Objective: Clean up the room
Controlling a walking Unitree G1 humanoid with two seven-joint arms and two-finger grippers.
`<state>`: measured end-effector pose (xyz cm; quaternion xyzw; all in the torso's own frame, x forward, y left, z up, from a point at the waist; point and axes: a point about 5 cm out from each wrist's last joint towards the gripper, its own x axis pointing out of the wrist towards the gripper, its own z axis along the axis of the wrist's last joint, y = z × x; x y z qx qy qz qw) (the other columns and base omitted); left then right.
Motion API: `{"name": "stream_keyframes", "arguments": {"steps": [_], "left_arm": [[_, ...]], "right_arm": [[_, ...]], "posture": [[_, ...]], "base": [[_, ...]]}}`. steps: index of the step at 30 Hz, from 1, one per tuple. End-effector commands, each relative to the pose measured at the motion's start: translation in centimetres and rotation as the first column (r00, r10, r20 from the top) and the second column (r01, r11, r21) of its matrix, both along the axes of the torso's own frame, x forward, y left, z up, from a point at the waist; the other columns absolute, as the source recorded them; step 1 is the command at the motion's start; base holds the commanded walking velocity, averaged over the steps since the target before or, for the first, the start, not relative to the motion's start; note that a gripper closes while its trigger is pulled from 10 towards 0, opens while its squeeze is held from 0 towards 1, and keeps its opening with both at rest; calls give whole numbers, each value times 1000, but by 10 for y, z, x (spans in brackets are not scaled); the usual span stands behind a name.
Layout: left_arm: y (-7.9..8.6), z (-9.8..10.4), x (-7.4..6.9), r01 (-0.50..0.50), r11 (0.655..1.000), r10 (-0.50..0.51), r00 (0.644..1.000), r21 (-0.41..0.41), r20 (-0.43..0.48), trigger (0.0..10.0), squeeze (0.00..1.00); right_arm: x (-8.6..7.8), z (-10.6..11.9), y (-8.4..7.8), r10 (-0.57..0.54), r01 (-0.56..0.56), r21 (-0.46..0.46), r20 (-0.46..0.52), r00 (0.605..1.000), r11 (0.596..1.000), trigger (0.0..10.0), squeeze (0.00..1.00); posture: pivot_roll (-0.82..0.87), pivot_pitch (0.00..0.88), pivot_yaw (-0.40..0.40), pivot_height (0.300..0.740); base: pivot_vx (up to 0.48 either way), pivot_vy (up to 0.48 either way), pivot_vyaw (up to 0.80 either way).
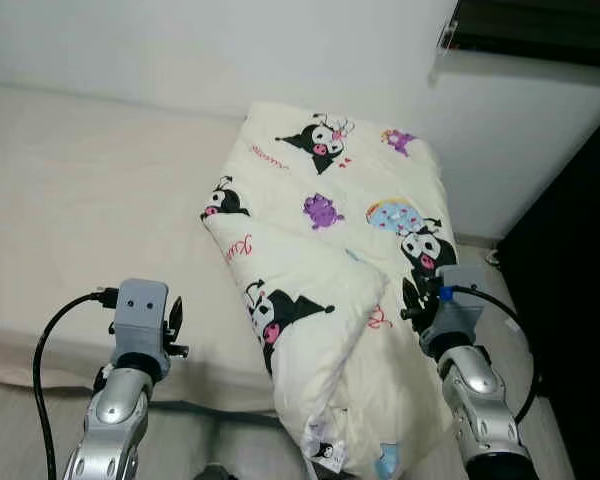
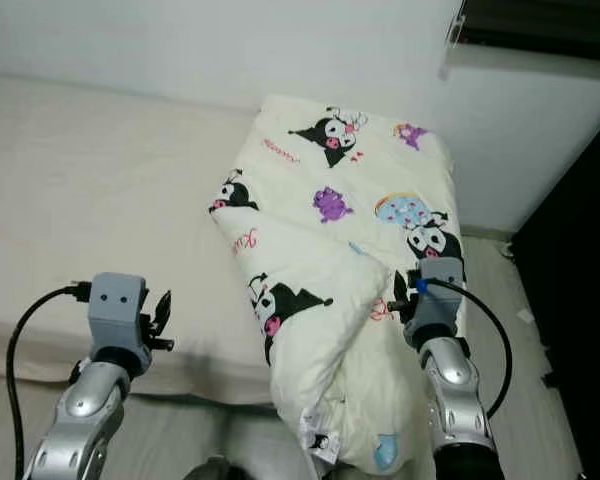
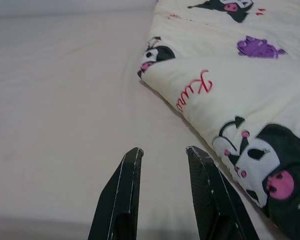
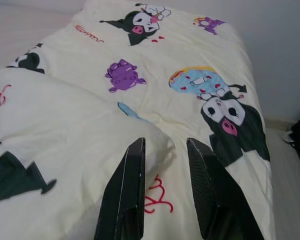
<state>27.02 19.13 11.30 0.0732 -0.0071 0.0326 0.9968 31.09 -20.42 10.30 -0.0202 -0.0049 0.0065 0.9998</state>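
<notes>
A cream quilt point(image 1: 330, 230) printed with black cartoon figures lies folded on the right end of the bed. Its near end hangs over the front edge toward the floor. My left gripper point(image 3: 163, 150) hovers open above the bare mattress point(image 1: 80, 200) near the front edge, left of the quilt, with nothing between its fingers. My right gripper point(image 4: 165, 141) is open just above the quilt's right side, beside a raised fold point(image 4: 65, 130), and holds nothing.
A white wall point(image 1: 180, 50) runs behind the bed. At the right stands a dark panel point(image 1: 570, 280), and a dark ledge point(image 1: 540, 25) sits high on the wall. Grey floor point(image 1: 180, 440) lies below the bed's front edge.
</notes>
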Motion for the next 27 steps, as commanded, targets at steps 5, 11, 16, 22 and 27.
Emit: {"name": "stream_keyframes", "arguments": {"steps": [5, 11, 16, 22, 27], "left_arm": [[-6, -5, -1, 22, 1000, -21, 1000, 5, -12, 10000, 0], [-10, -5, -1, 56, 998, -56, 998, 6, -16, 10000, 0], [-12, -4, 0, 72, 997, -72, 997, 6, -17, 10000, 0], [-11, -3, 2, 76, 997, -76, 997, 9, -15, 10000, 0], [-8, 0, 3, 69, 998, -69, 998, 9, -5, 10000, 0]], "right_arm": [[-4, -8, -2, -20, 20, 5, -10, 1000, 1000, 10000, 0], [-5, -8, -4, -34, 34, 23, -6, 999, 999, 10000, 0], [-5, -7, -7, -55, 55, 43, 5, 998, 998, 10000, 0], [-1, -1, -9, -65, 63, 54, 32, 997, 997, 10000, 0], [4, 9, -13, -78, 74, 63, 73, 994, 995, 10000, 0]], "posture": [[45, 174, -40, 609], [48, 176, -31, 609], [50, 176, -27, 609], [53, 177, -23, 599], [59, 180, -25, 594]], "base": [[0, 0, 0], [0, 0, 0], [0, 0, 0], [0, 0, 0], [0, 0, 0]]}}
